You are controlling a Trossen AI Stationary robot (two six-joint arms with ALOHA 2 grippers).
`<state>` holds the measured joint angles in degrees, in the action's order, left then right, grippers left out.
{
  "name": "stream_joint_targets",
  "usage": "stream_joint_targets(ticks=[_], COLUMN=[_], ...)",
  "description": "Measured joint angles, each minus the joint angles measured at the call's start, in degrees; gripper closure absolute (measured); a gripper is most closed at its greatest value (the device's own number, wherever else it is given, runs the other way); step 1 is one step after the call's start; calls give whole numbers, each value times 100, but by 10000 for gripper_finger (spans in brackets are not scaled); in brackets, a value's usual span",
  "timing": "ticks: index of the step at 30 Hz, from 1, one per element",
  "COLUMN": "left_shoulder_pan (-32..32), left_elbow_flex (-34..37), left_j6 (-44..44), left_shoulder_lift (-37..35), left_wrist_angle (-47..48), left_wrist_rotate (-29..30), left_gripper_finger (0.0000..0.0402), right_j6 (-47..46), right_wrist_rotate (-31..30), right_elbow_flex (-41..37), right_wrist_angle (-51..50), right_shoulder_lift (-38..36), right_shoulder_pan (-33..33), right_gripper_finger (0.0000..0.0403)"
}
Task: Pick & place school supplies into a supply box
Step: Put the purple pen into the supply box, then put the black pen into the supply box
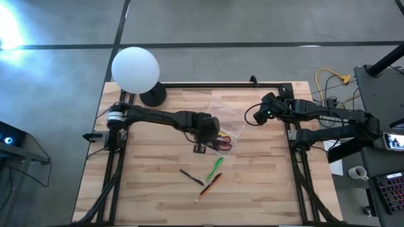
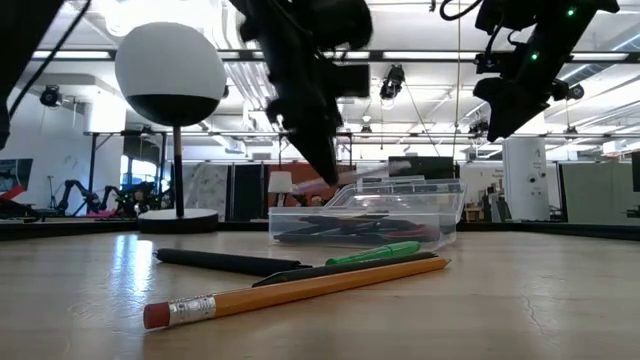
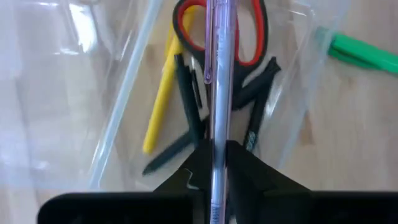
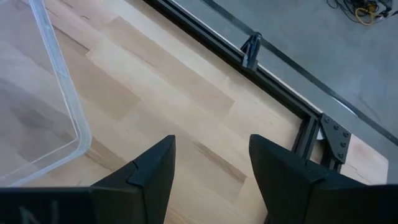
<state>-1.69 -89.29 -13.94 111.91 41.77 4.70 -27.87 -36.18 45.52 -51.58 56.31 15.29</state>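
Wooden table [image 1: 151, 195], grey concrete floor [image 1: 240, 22], white globe lamp [image 1: 135, 69], ceiling lights [image 2: 75, 55]

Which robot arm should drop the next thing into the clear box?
Probably the left. Its gripper already pinches a clear pen right above the supply box, where the scissors lie. The right gripper is open, holds nothing, and hangs beside the box.

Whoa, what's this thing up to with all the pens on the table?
The left gripper is shut on a clear pen, holding it over the open clear supply box, where red-handled scissors, a yellow stick and dark pens already lie. A green marker, an orange pencil and two dark pens wait on the table. The right gripper hangs open beside the box.
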Motion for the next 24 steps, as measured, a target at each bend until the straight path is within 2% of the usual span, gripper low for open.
stream_joint_targets(ticks=[6, 10, 15, 20, 24], left_shoulder_pan=[-26, -21, 71, 548, 1147], left_elbow_flex=[-369, -331, -324, -301, -154], left_j6=[-45, 175, 458, 462, 462], left_shoulder_lift=[464, 318, -5, -335, -386], left_wrist_angle=[49, 97, 617, 841, 840], left_wrist_rotate=[-118, -134, -257, -989, -1062], left_gripper_finger=[344, 309, 274, 269, 268], right_j6=[30, 91, 205, 345, 489], right_wrist_rotate=[20, 37, 44, 75, 180], right_elbow_flex=[0, 0, 0, 0, 0], right_wrist_angle=[-107, -273, -289, -282, -186], right_shoulder_lift=[0, 0, 0, 0, 0], right_shoulder_pan=[1, 0, 0, 0, 4], right_gripper_finger=[209, 209, 209, 209, 209])
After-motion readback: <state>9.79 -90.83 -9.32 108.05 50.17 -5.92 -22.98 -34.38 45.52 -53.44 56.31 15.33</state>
